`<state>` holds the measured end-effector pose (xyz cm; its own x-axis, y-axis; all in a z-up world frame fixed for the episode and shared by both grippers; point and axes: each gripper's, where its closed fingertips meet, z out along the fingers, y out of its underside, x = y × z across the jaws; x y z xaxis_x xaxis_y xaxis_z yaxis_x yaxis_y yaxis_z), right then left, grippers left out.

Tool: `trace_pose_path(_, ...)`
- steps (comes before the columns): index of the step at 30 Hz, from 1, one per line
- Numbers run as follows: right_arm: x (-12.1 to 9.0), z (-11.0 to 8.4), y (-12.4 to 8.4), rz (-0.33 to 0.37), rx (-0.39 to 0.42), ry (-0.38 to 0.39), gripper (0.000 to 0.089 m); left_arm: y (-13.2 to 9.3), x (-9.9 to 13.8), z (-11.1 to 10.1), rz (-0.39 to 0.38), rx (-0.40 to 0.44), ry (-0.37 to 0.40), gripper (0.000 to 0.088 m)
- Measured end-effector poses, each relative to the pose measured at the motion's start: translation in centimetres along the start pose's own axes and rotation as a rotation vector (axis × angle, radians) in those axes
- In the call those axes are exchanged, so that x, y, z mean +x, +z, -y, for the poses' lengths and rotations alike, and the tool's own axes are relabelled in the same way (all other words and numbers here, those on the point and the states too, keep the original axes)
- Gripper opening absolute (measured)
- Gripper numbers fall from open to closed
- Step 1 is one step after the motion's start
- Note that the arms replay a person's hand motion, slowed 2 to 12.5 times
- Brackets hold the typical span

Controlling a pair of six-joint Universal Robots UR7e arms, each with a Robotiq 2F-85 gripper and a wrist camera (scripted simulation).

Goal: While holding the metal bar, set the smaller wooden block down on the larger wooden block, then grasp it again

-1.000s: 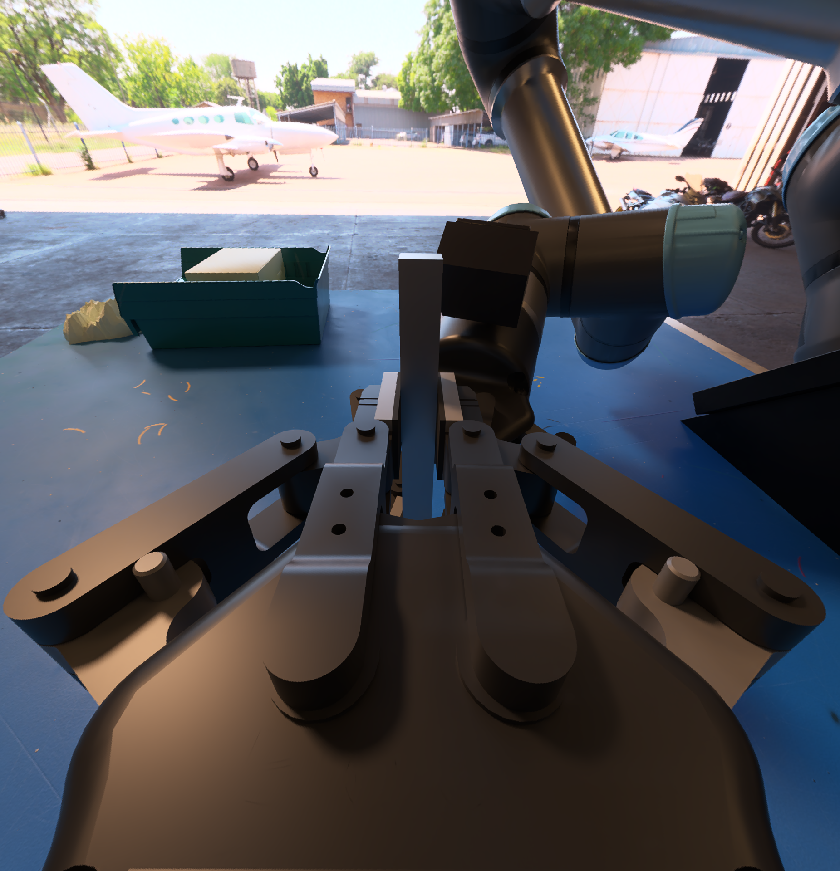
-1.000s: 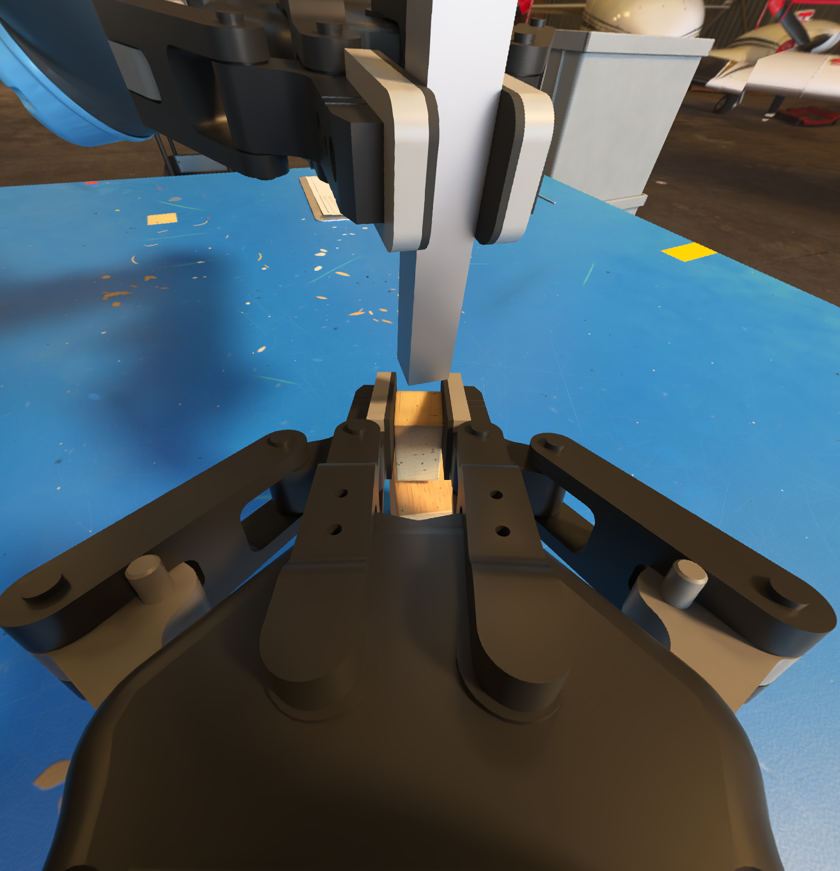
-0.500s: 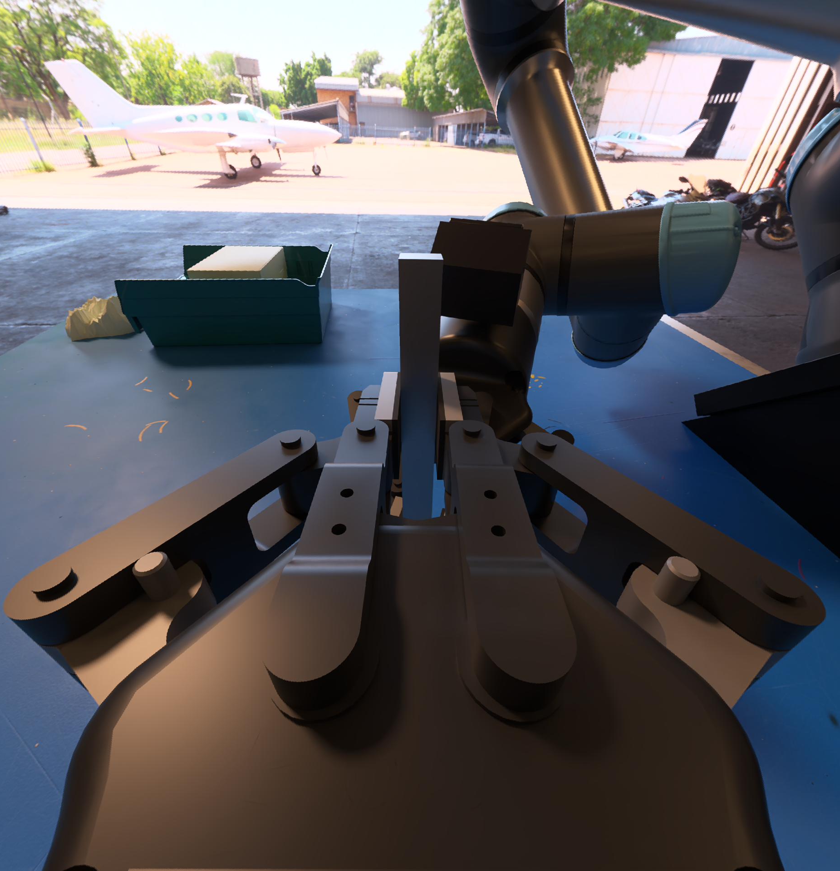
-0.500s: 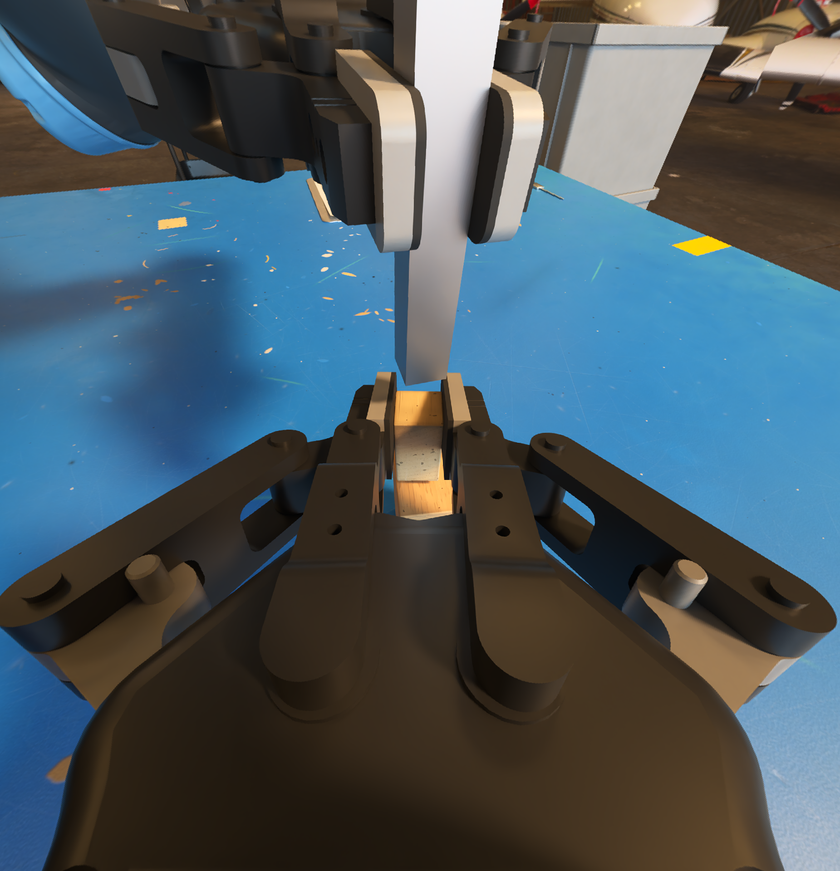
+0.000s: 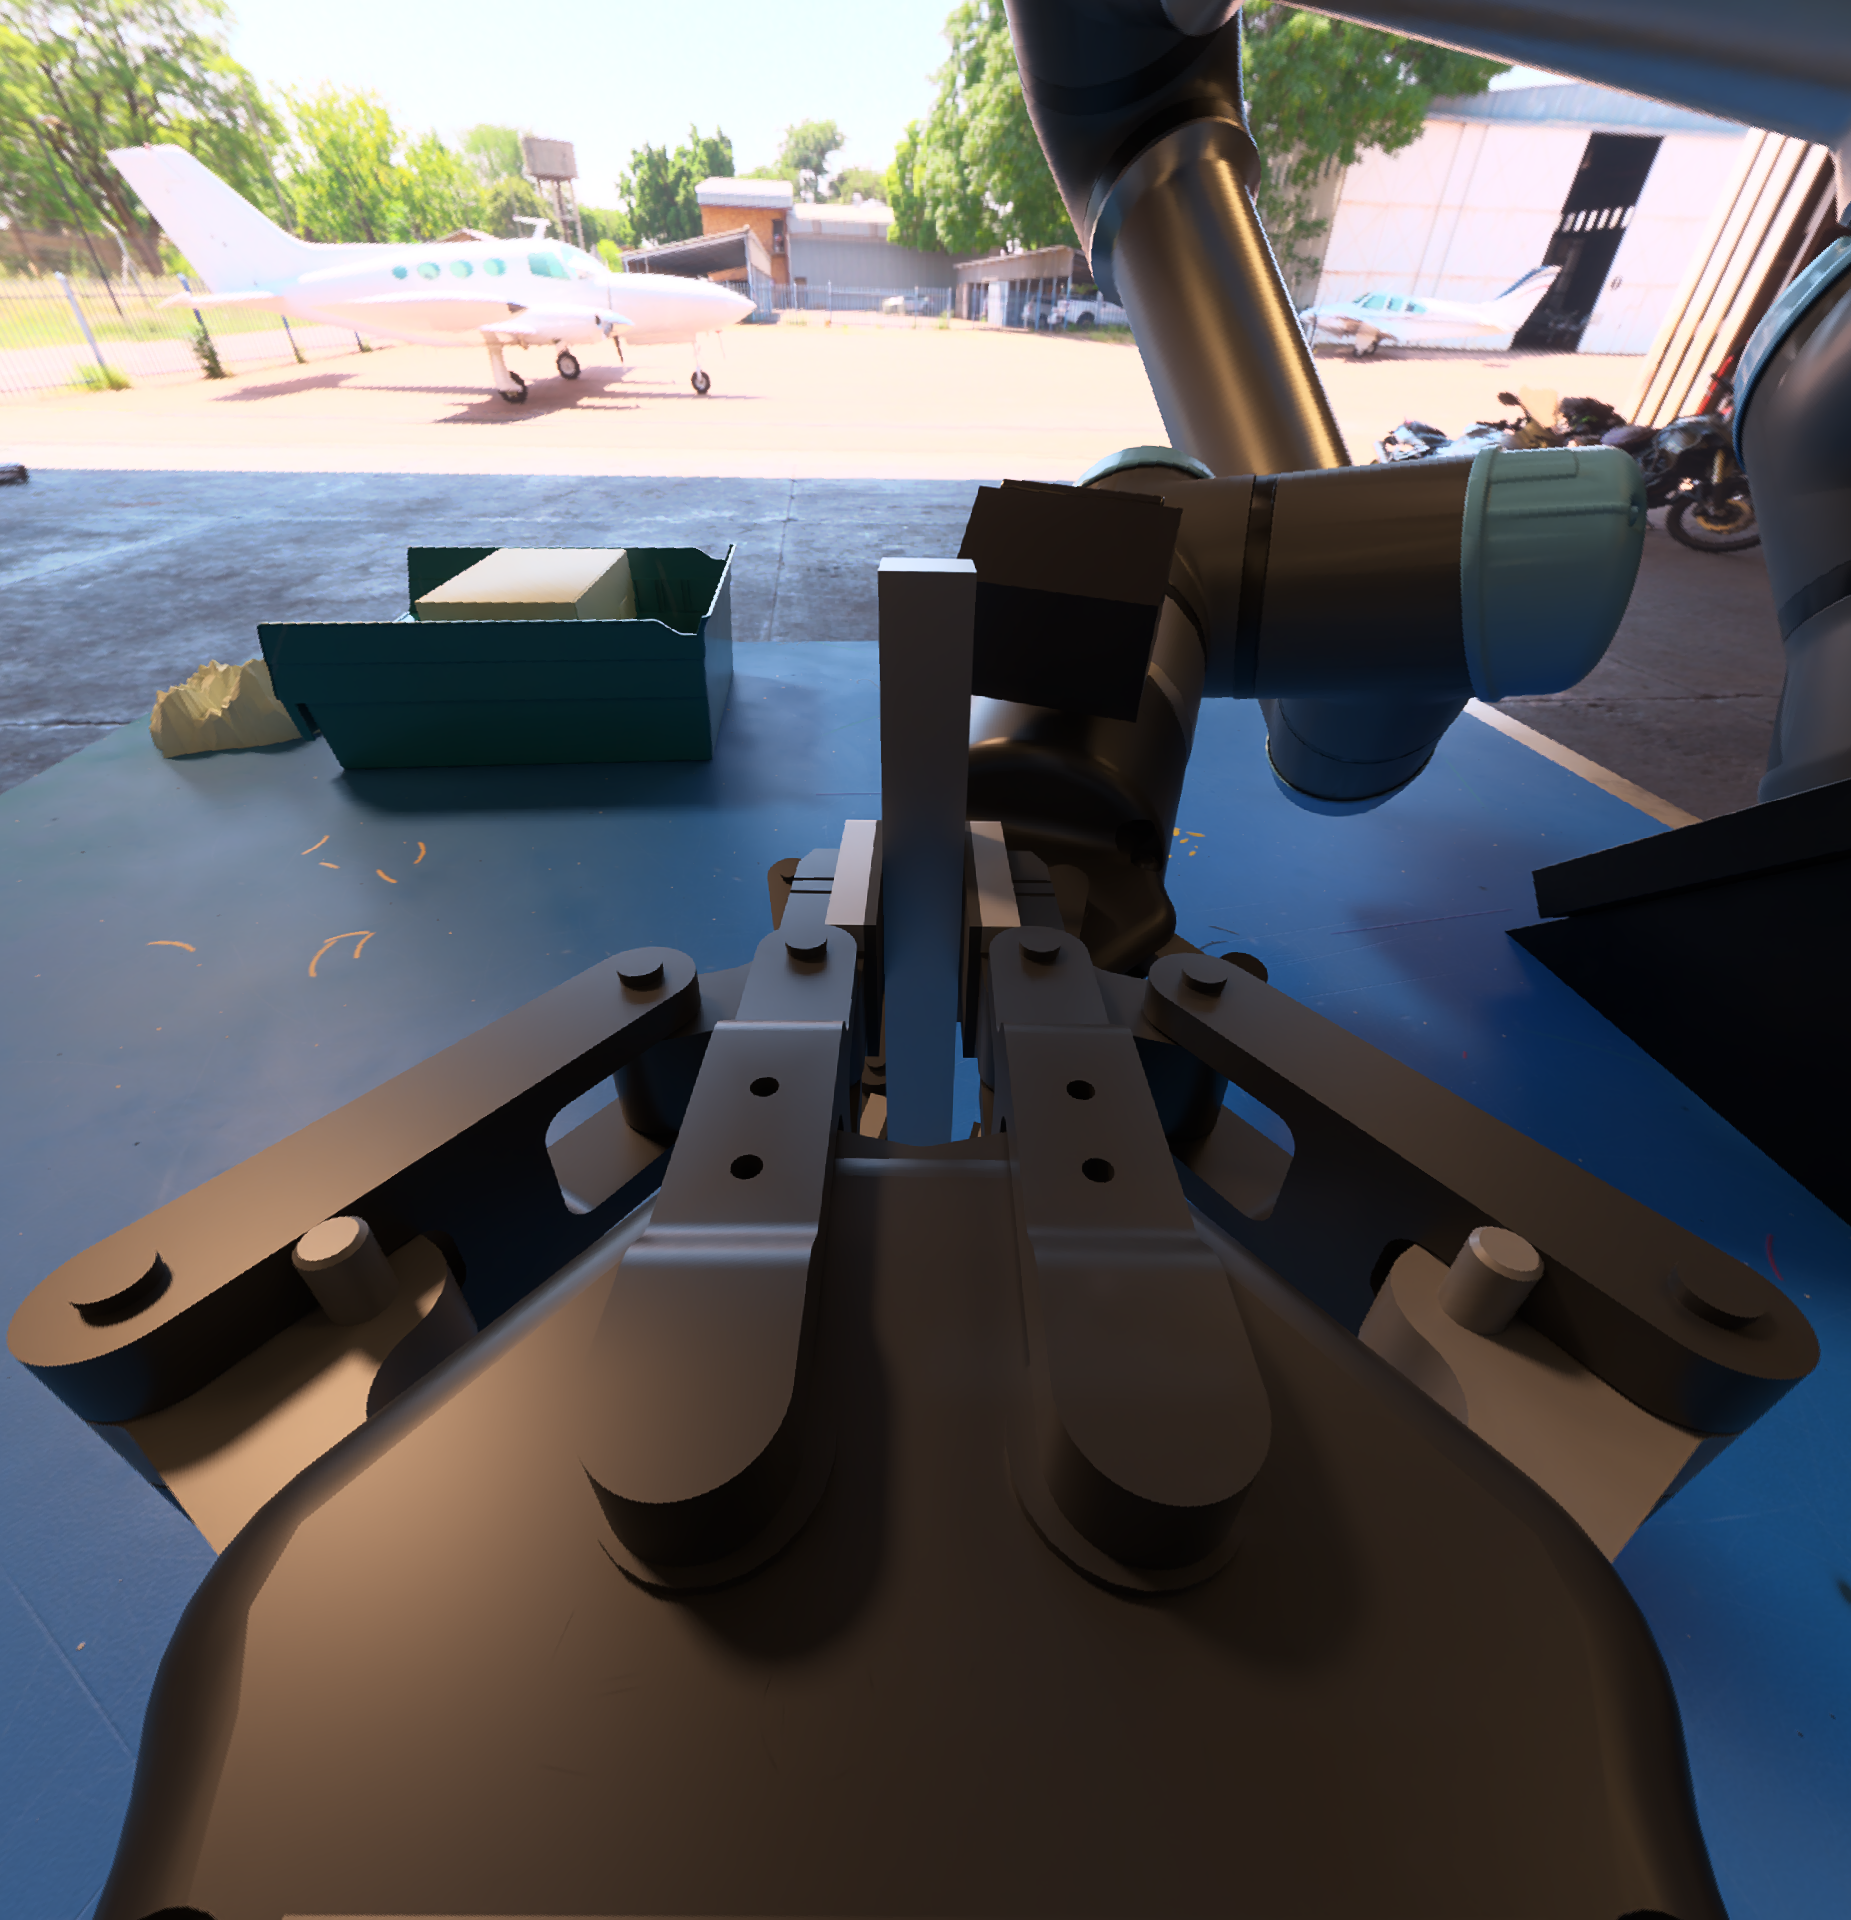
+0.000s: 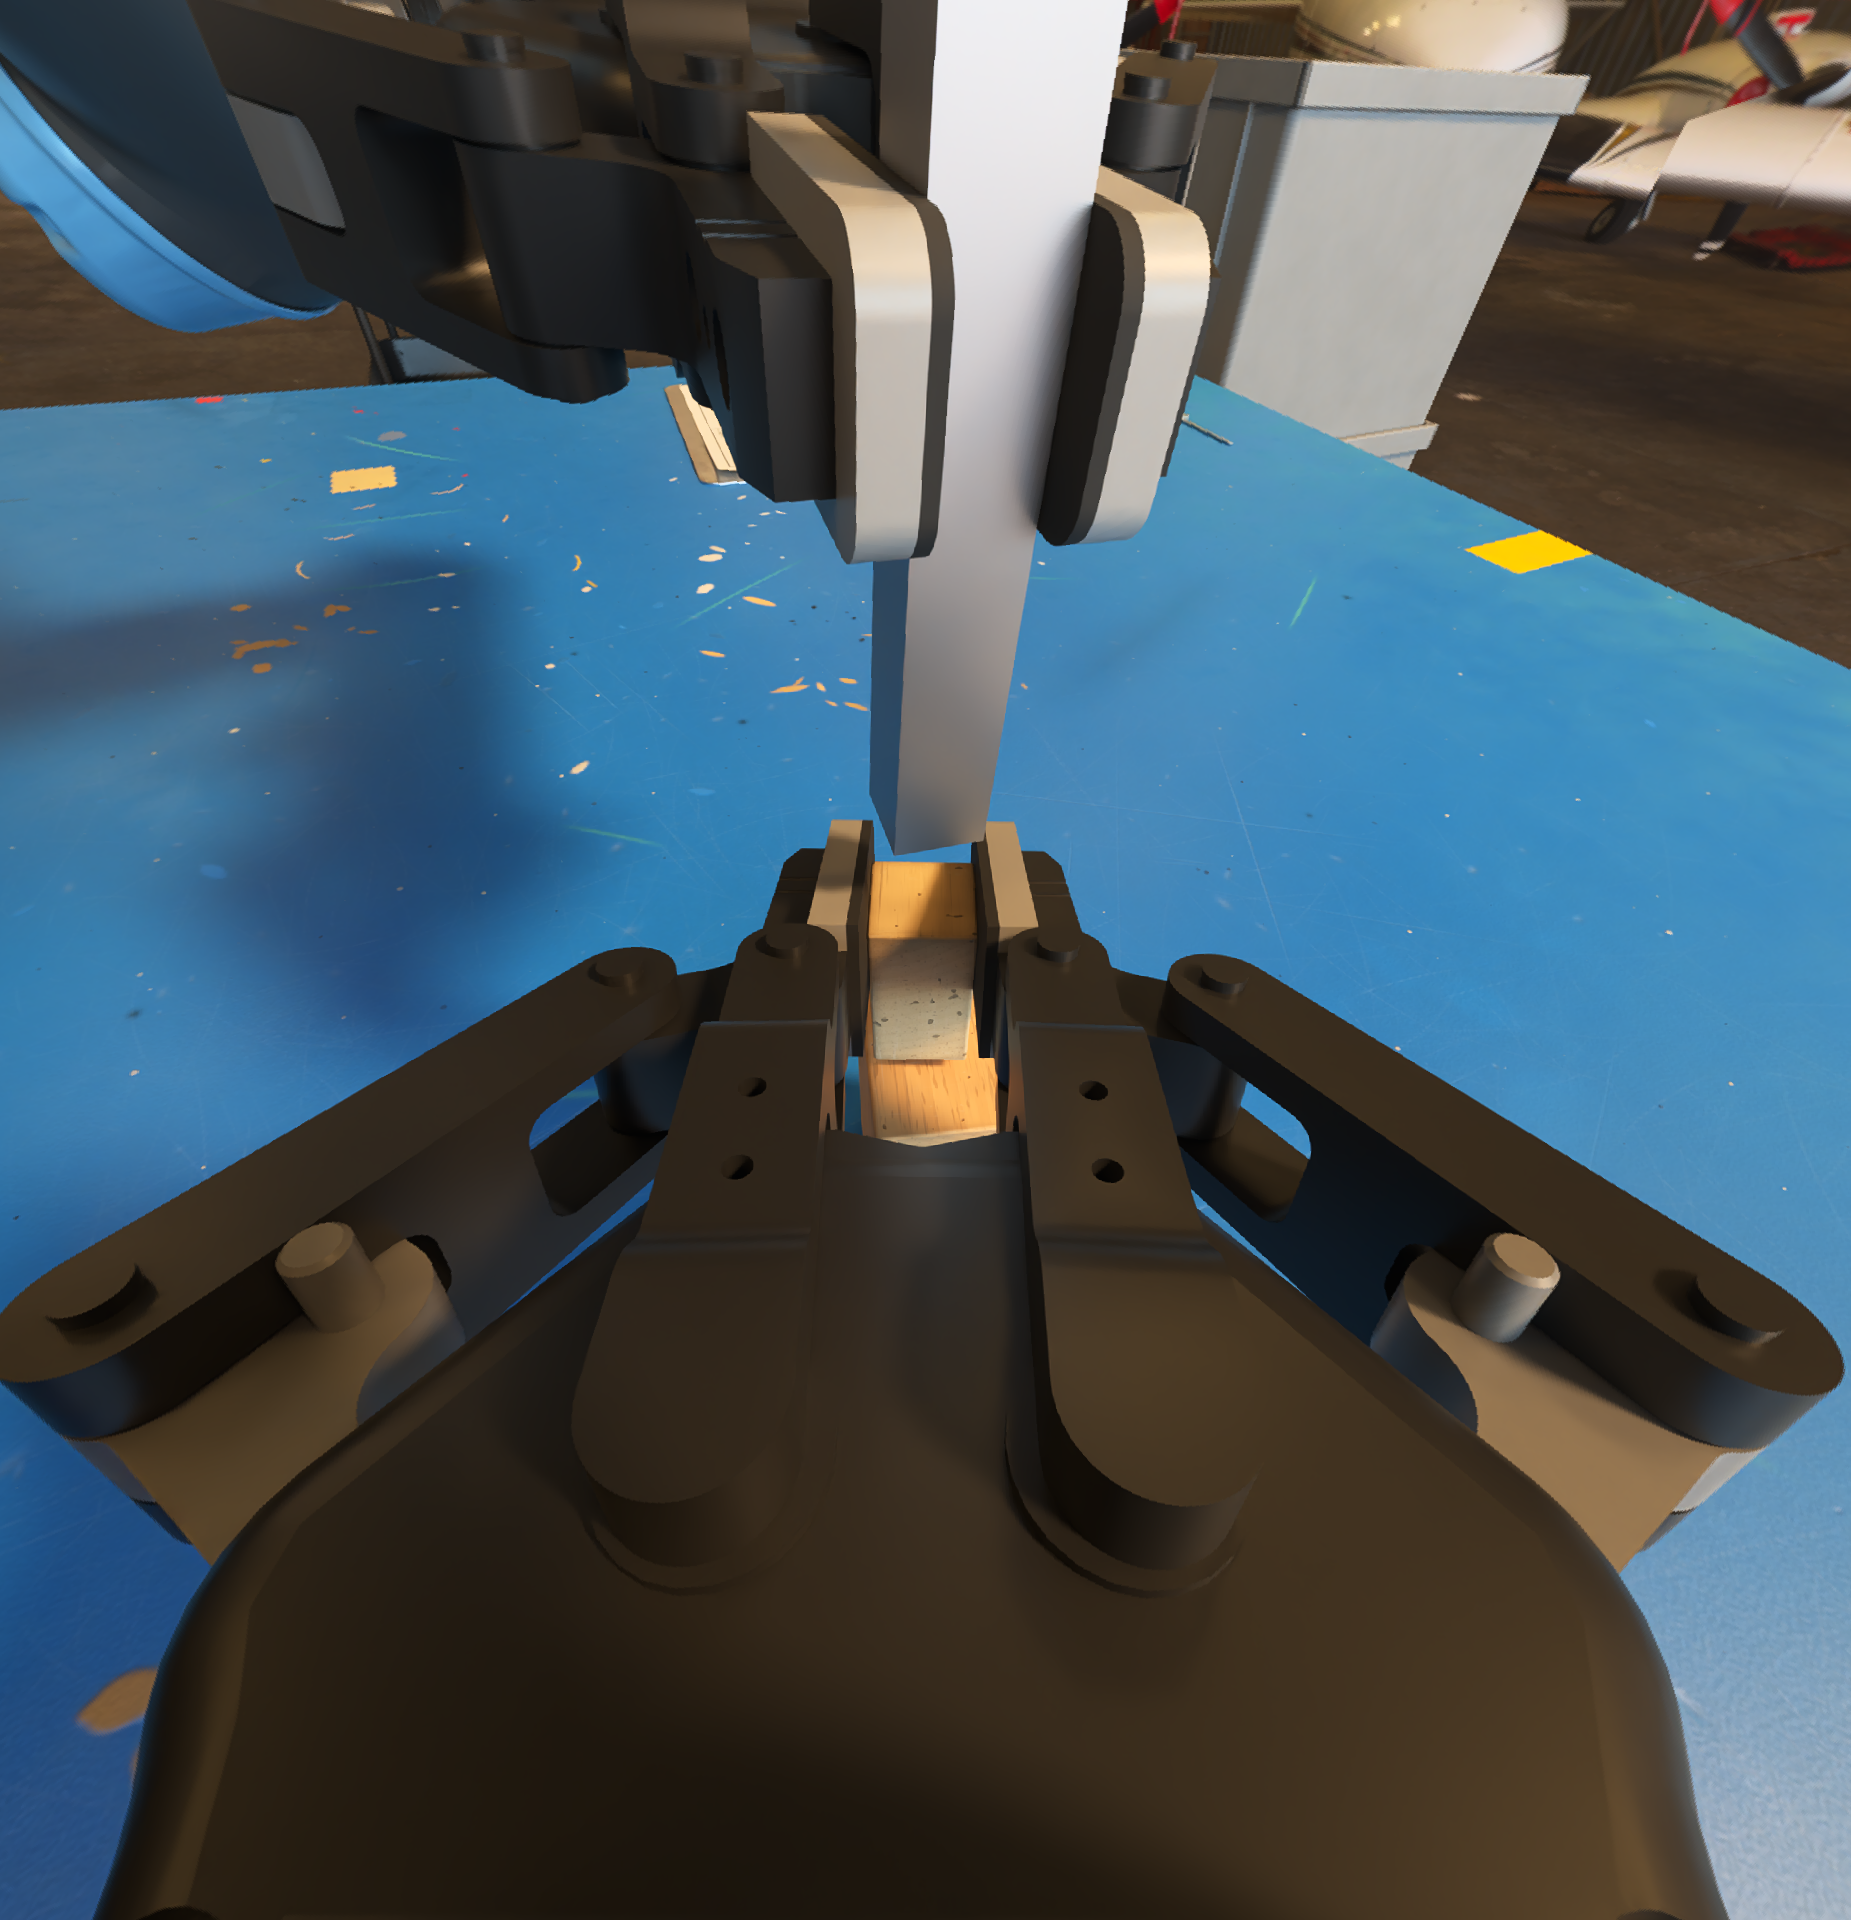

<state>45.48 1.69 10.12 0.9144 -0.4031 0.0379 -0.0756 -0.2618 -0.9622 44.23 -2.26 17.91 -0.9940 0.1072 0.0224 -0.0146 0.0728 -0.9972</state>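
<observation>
Upright between the left gripper's pads stands one plain grey metal bar, above the blue table. Below, the right gripper pinches one pale speckled smaller block, over one golden wooden block; contact unclear.

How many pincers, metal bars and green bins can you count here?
Pincers: 2 (left pincer, right pincer)
Metal bar: 1
Green bin: 1
Total: 4
</observation>
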Motion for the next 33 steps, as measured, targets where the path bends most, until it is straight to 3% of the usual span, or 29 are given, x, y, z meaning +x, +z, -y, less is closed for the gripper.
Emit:
trace_pose_path(9,-0.09,0.01,0.06,0.028,0.009,0.039,0.0166,-0.18,-0.08,-0.02,0.007,0.002,-0.007,0.0121)
trace_pose_path(33,-0.08,0.05,0.02,0.0,-0.008,-0.024,0.0166,-0.14,0.1,-0.01,0.003,0.007,0.005,0.0121)
